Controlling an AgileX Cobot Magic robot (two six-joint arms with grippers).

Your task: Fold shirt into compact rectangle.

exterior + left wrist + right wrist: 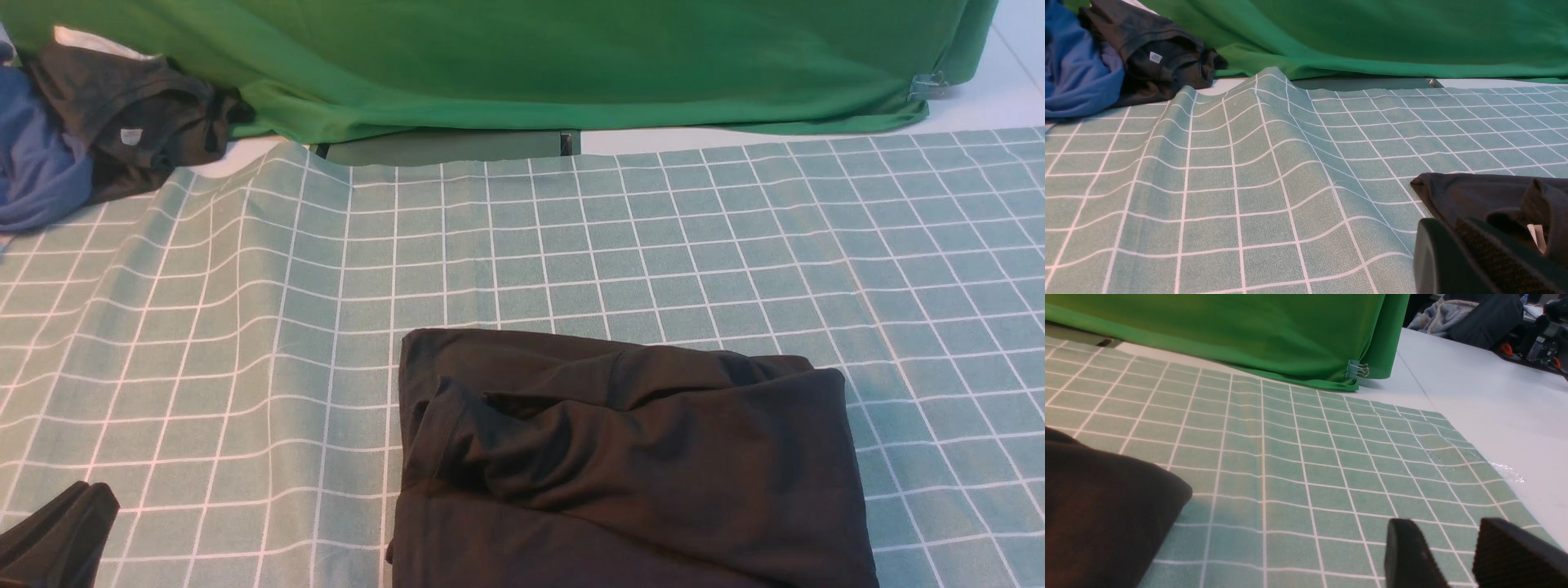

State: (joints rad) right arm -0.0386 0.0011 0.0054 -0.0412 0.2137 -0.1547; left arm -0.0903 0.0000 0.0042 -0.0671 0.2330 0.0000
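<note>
The black shirt [637,457] lies folded into a rough rectangle on the checked cloth at the front centre, with loose creases on its top layer. It also shows in the left wrist view [1474,192] and the right wrist view [1098,498]. My left gripper [86,494] hovers at the front left, clear of the shirt. Its jaws are pressed together with nothing between them [1447,228]. My right gripper [1447,528] is out of the front view. It hovers over bare cloth to the right of the shirt, fingers apart and empty.
A green-and-white checked tablecloth [571,245] covers the table and ripples at the left. A dark grey garment with a white tag [139,122] and a blue garment [37,163] are heaped at the back left. A green backdrop [522,65] hangs behind. Bare white table [1494,396] lies to the right.
</note>
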